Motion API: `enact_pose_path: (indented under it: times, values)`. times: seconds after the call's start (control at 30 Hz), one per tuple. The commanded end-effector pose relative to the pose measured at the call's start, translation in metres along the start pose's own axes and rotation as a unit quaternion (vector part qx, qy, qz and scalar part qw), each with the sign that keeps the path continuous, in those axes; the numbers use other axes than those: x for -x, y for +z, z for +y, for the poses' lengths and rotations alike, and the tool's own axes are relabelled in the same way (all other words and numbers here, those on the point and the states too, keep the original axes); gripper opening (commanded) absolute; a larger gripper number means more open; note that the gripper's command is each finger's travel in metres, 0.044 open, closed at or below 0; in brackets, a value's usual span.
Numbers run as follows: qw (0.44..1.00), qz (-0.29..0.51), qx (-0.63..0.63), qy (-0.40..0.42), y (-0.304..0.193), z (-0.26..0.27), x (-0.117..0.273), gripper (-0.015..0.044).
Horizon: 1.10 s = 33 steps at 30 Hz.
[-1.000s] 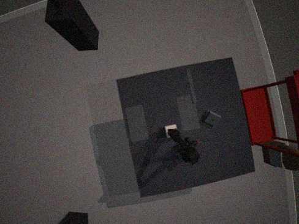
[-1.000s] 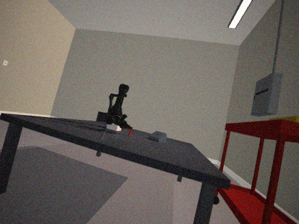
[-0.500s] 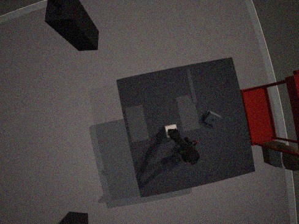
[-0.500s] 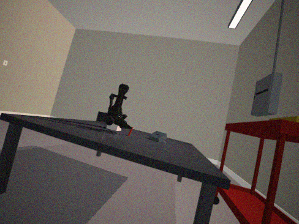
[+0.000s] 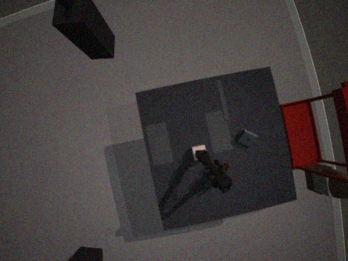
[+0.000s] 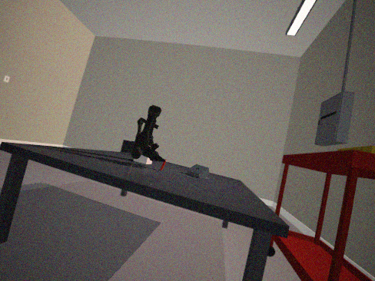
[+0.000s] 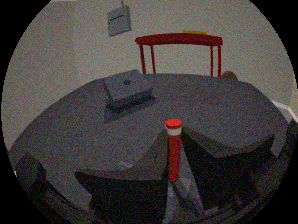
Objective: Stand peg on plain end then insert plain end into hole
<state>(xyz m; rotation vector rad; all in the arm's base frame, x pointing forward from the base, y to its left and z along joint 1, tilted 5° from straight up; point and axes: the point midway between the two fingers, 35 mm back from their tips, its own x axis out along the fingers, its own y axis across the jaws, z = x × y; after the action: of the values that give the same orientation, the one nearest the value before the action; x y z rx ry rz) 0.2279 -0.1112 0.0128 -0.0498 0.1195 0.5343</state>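
Dark table (image 5: pixel 249 171) (image 6: pixel 184 188) (image 7: pixel 205 107), supporting everything you are working with; black arm (image 5: pixel 214 172) (image 6: pixel 146 134), rising from a white base block (image 5: pixel 195 148) (image 6: pixel 149 161) and bending down over the tabletop; grey block with the sloped, holed face (image 5: pixel 246 138) (image 6: pixel 199 171) (image 7: pixel 128 89), standing apart from your gripper (image 5: pixel 228 165) (image 6: pixel 164 161) (image 7: pixel 173 132), its hole showing unfilled; your gripper's fingers, standing nearly closed, gripping the peg; red peg (image 5: pixel 229 165) (image 6: pixel 163 166) (image 7: pixel 174 155), leaning slightly in the exterior view, its white-banded end pointing up; contact beneath it, you cannot tell.
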Motion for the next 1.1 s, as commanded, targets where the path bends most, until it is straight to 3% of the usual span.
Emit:
enact_pose_path:
  times: [0.0,1.07]
  values:
    - [1.0,0.0,0.0,0.0,-0.0025,-0.0002,0.001,0.0049]
    - [1.0,-0.008,0.014,-0.002,-0.0042,0.0052,0.0064,0.0049]
